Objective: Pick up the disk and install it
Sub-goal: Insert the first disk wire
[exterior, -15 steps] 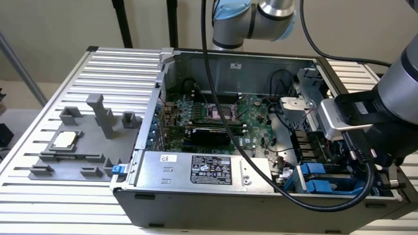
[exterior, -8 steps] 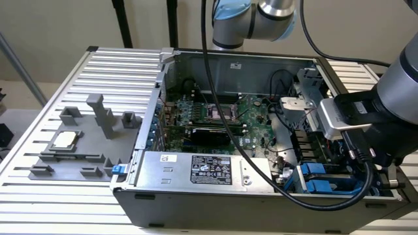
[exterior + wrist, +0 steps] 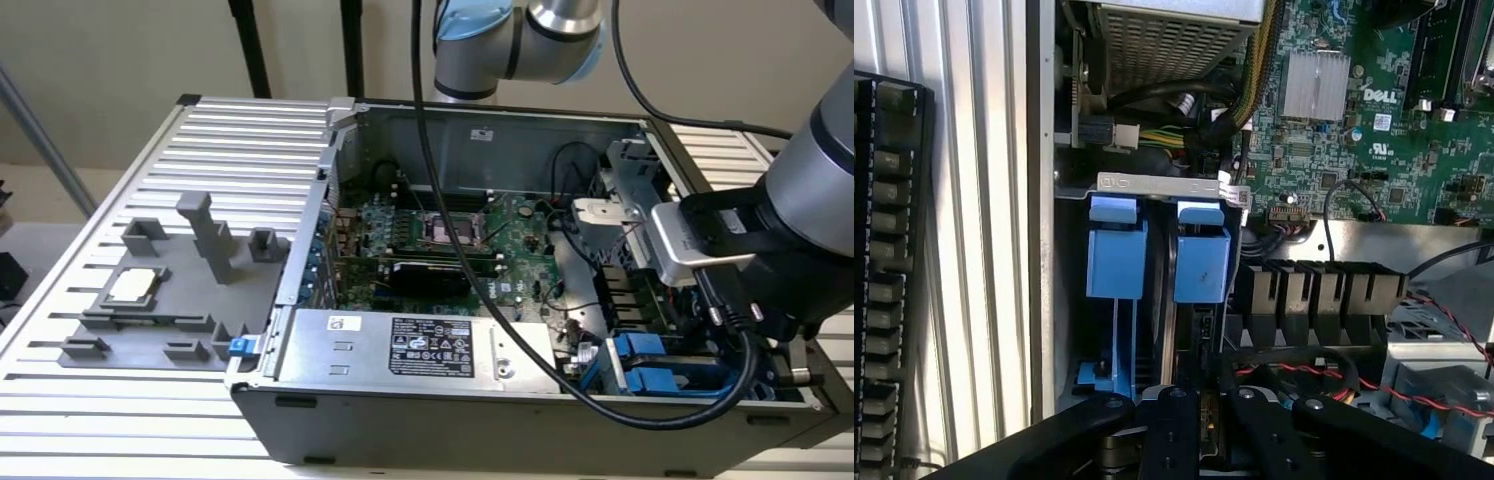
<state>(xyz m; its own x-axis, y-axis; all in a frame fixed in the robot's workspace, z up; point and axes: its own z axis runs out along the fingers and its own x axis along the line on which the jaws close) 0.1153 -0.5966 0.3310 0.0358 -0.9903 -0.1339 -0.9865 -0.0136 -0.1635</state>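
The disk point(image 3: 1202, 265) stands on edge in a slot of the drive bay, at the front corner of the open computer case point(image 3: 400, 420) on the exterior view's right. I see its blue carrier and a thin dark edge running back to my gripper point(image 3: 1204, 405). The black fingers point(image 3: 1172, 430) are shut on that edge from both sides. A second blue carrier point(image 3: 1116, 260) sits in the neighbouring slot. In the exterior view both blue carriers point(image 3: 654, 362) show under my wrist, which reaches down into the case and hides the fingers.
The silver power supply box point(image 3: 427, 345) lies beside the bay, with black cables point(image 3: 627, 405) looping over it. The green motherboard point(image 3: 454, 235) fills the case floor. A grey fixture point(image 3: 147, 300) holding a small square chip point(image 3: 134, 285) sits on the slatted table point(image 3: 80, 400).
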